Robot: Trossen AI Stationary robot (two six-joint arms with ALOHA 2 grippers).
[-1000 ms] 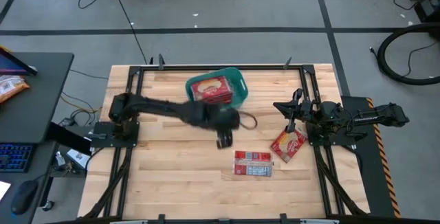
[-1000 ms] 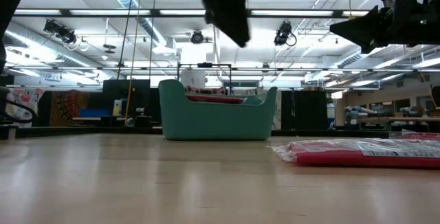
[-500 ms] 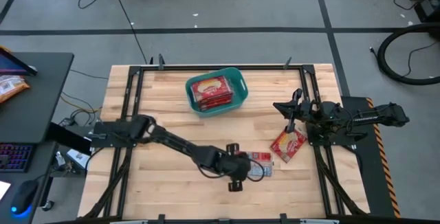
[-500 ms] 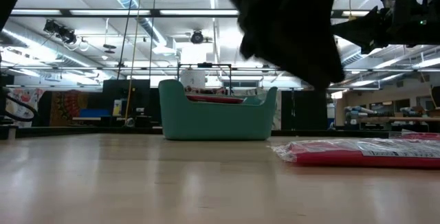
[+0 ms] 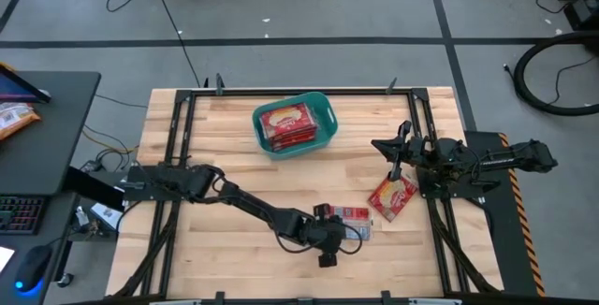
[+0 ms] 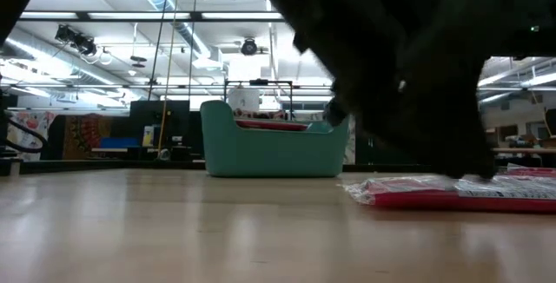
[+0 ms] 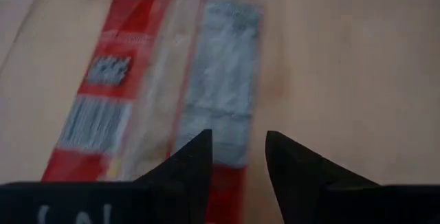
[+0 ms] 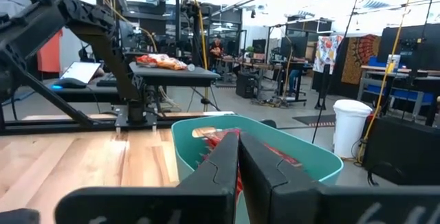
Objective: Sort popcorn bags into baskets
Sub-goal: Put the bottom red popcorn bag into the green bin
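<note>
From above, the teal basket [image 5: 295,124] sits toward the far middle of the tabletop [image 5: 225,174] with several red popcorn bags already stacked inside, while two bags are left outside it: a back-up bag [image 5: 348,223] lying flat near the front edge and a face-up bag [image 5: 392,196] just to its right. The left tool [image 5: 327,237] reaches over the near end of the back-up bag; the right tool [image 5: 397,152] waits by its own base. At tabletop level, the left arm's dark bulk fills the upper right, with the bag [image 6: 452,192] flat beneath it and the basket [image 6: 274,148] behind. The left wrist camera shows its fingers [image 7: 196,162] narrowly parted just above the bag's grey label [image 7: 223,80], gripping nothing. The right wrist camera shows its fingers [image 8: 220,165] closed together, empty, facing the basket [image 8: 275,155]. Most of the sorting looks done, two bags remaining.
</note>
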